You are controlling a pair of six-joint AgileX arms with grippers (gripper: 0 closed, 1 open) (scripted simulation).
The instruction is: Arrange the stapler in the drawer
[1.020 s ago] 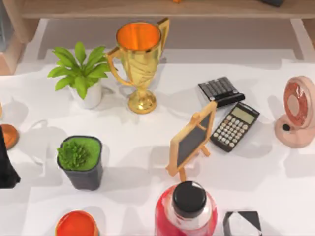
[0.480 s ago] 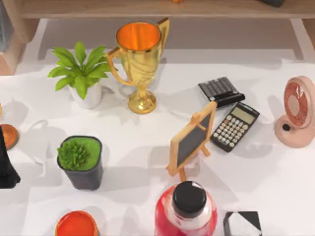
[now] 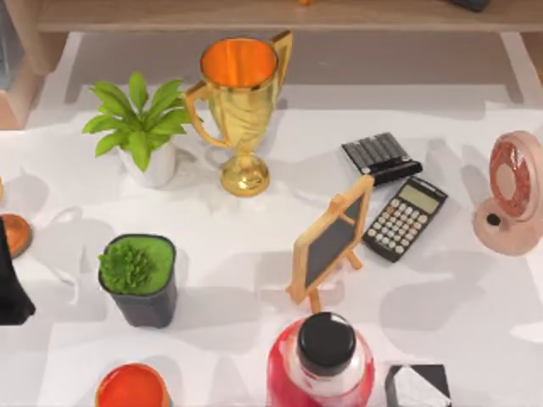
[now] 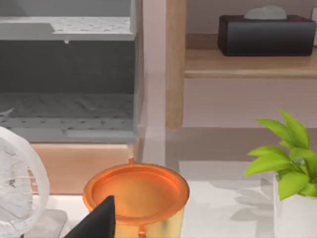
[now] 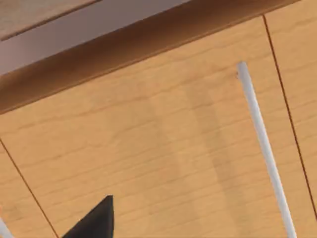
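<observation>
Right hand facing wooden drawer front, beside its handle | opening unclear | nothing held

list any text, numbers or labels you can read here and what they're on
No text can be read in these views.
calculator: the key markings are too small to read and the display shows nothing legible.
small chalkboard: blank.
gold trophy: no engraving visible.
black tissue box: no label visible.

Fan cut by edge at our three o'clock; red bottle, orange bowl, black-white box cropped at six; black shape clipped at nine, unidentifiable.
</observation>
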